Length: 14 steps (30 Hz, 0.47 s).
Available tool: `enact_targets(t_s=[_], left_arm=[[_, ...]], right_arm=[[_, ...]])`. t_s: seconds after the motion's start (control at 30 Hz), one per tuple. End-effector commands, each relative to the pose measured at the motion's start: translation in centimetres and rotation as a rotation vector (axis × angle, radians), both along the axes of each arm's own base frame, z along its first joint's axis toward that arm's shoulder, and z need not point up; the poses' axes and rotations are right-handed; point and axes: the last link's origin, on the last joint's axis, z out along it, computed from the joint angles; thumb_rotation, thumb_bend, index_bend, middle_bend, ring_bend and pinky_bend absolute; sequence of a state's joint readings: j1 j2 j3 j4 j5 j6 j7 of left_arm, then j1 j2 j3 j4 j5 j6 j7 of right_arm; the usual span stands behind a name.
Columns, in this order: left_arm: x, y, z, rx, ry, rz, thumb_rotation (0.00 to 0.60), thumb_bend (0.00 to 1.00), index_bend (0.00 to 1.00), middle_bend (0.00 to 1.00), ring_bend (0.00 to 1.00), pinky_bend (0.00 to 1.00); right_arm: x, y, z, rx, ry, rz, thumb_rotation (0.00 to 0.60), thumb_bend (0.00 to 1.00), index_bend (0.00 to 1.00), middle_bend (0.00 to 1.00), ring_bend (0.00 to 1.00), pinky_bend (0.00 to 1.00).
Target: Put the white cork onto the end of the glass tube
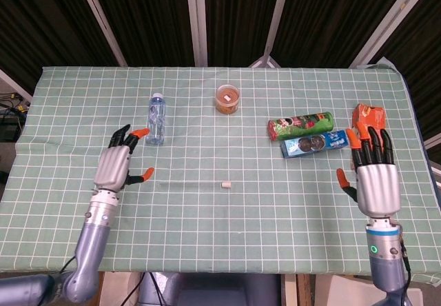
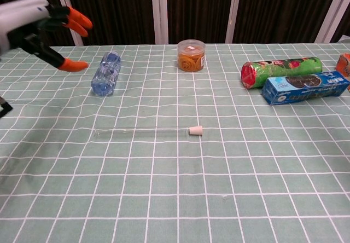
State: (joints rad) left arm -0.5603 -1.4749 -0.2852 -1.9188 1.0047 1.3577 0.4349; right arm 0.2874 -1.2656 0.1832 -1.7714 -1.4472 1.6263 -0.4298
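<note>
A thin glass tube (image 2: 139, 132) lies flat on the green checked cloth, running left to right. The small white cork (image 2: 195, 130) sits at its right end, touching it; in the head view the cork (image 1: 225, 183) shows near the table's middle with the faint tube (image 1: 189, 182) to its left. My left hand (image 1: 117, 163) hovers open well left of the tube, fingers spread, and shows high at the chest view's left edge (image 2: 46, 29). My right hand (image 1: 372, 175) is open at the table's right side, far from the cork, holding nothing.
A water bottle (image 1: 156, 118) lies at the back left. An orange-filled jar (image 1: 227, 98) stands at the back centre. A green can (image 1: 300, 125), a blue biscuit box (image 1: 314, 143) and an orange box (image 1: 366, 122) lie at the right.
</note>
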Motion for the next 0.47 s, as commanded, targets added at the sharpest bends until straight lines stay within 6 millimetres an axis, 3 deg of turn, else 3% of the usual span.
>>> enact_targets(t_s=[0.03,0.23,0.47], left_arm=[[-3.0,-3.2,3.5,0.03,0.009,-0.01,0.6,0.31,0.12,0.13,0.0,0.0],[-7.8,-7.7,6.6,0.071,0.076,0.012,0.6,0.3,0.09,0.1,0.0,0.0],[-13.0,-12.6,8.7,0.117,0.144,0.037,0.6,0.3,0.09,0.09,0.0,0.0]], right_arm=[[-3.0,3.0,1.0,0.045,-0.081,-0.113,0.6,0.37,0.0,0.0,0.0,0.0],[-6.5,6.3,2.0,0.071,-0.109,-0.179,0.6,0.37,0.0,0.0,0.0,0.0],[-8.5,9.0,2.6,0.058,-0.099,-0.185,0.6,0.37,0.0,0.0,0.0,0.0]])
